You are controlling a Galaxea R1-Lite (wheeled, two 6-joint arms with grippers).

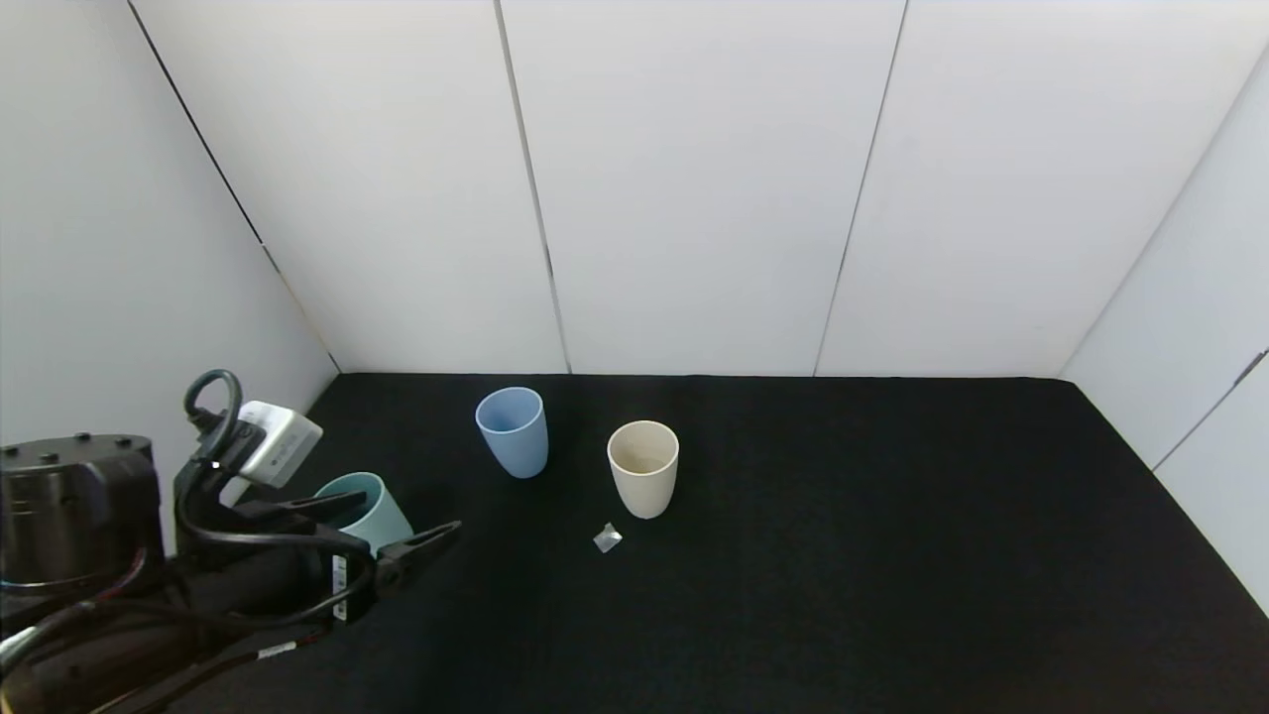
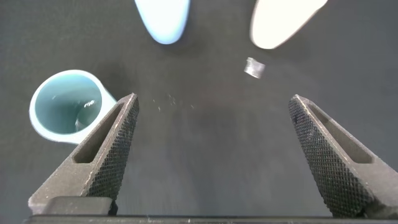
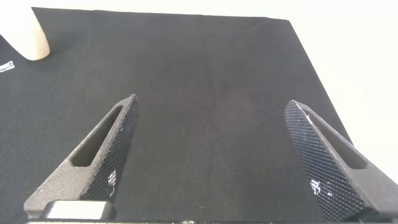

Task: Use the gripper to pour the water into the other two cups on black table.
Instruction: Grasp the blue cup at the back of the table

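Observation:
My left gripper (image 1: 408,513) is open and empty, well above the black table (image 1: 843,545) at the near left. The teal-green cup (image 1: 369,508) stands upright just behind its fingers. In the left wrist view the teal cup (image 2: 62,106) sits beside one finger (image 2: 102,155), outside the open gripper (image 2: 213,102), with a small glint inside it. The cream-beige cup (image 1: 643,468) stands upright mid-table and shows in the left wrist view (image 2: 280,25). Water is not clearly visible anywhere. My right gripper (image 3: 211,106) is open and empty over bare cloth, out of the head view.
A light blue cup (image 1: 513,431) stands upright left of the cream cup, also in the left wrist view (image 2: 163,22). A crumpled clear plastic scrap (image 1: 607,537) lies in front of the cream cup. White wall panels (image 1: 694,198) border the table.

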